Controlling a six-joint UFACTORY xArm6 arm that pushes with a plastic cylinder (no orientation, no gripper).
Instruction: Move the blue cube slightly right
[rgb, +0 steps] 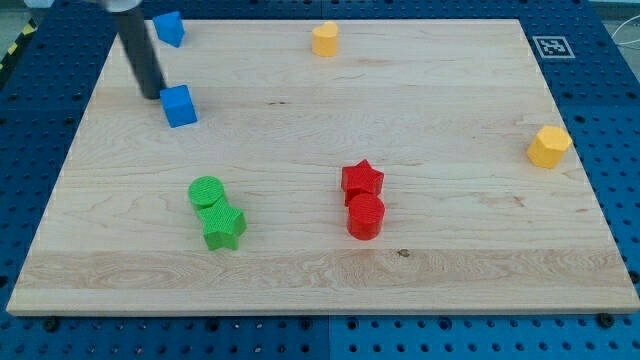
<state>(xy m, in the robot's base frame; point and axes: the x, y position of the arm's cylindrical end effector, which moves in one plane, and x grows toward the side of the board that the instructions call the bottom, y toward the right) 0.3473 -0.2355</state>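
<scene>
In the camera view, my tip (152, 94) sat just to the view's left of the blue cube (179, 106), close beside it or touching; I could not tell which. The rod carried no jaws, so no spread or pinch could be told.

A second blue block (169, 28) lay above the tip toward the view's top. Below the tip, a green cylinder (207, 192) touched a green star (223, 226).

Well to its right, a red star (361, 181) touched a red cylinder (365, 216). Two yellow blocks (324, 39) (548, 146) lay farther right on the wooden board (450, 100).
</scene>
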